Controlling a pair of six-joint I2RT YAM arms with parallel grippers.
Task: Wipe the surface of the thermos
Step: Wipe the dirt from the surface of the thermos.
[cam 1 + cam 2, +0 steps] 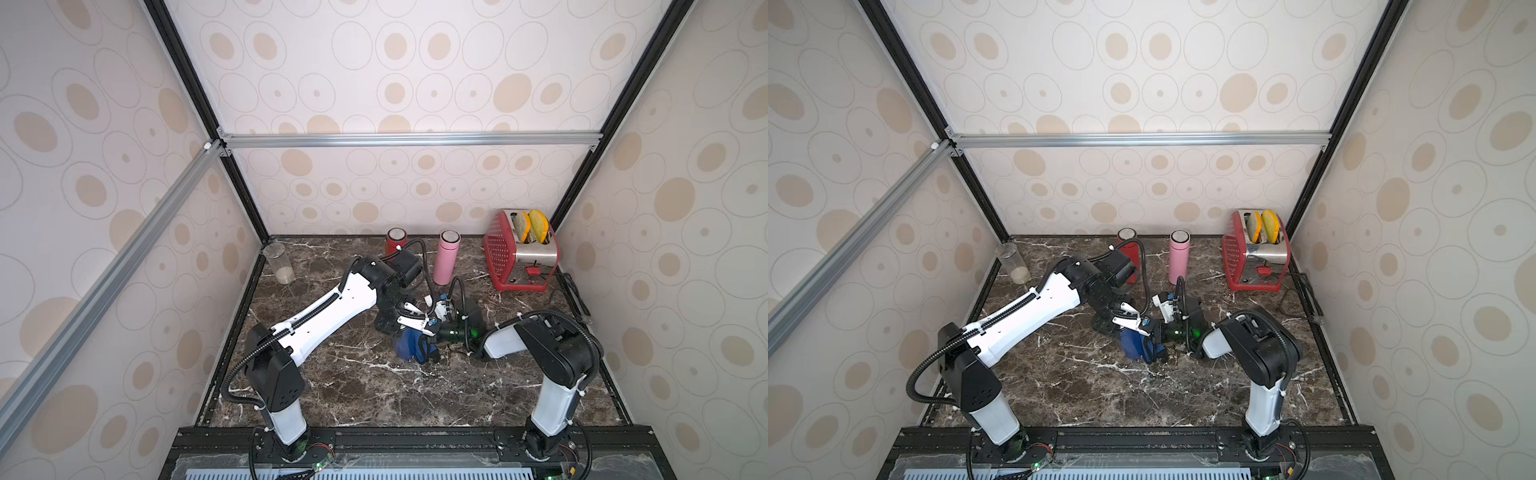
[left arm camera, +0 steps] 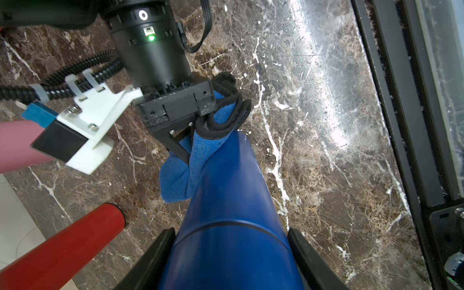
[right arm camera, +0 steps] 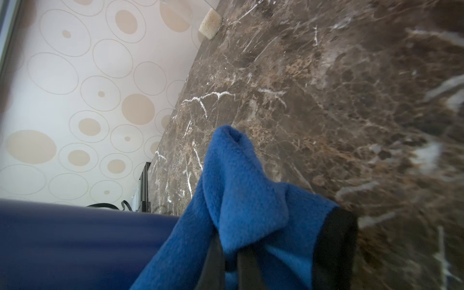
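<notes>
A dark blue thermos (image 1: 402, 345) (image 1: 1129, 344) stands upright on the marble table near its middle. My left gripper (image 2: 231, 232) is shut on the thermos (image 2: 233, 195), one black finger on each side of its upper body. My right gripper (image 3: 231, 263) is shut on a blue cloth (image 3: 238, 188) with black edging. The cloth (image 2: 175, 175) lies against the side of the thermos (image 3: 75, 238) near its lower part. In both top views the two grippers meet at the thermos, left gripper (image 1: 409, 328) from above, right gripper (image 1: 432, 341) from the right.
A pink bottle (image 1: 445, 257) and a red bottle (image 1: 395, 242) stand at the back, the red one partly behind my left arm. A red toaster (image 1: 519, 253) with bread sits at the back right. A glass jar (image 1: 280, 262) stands by the left wall.
</notes>
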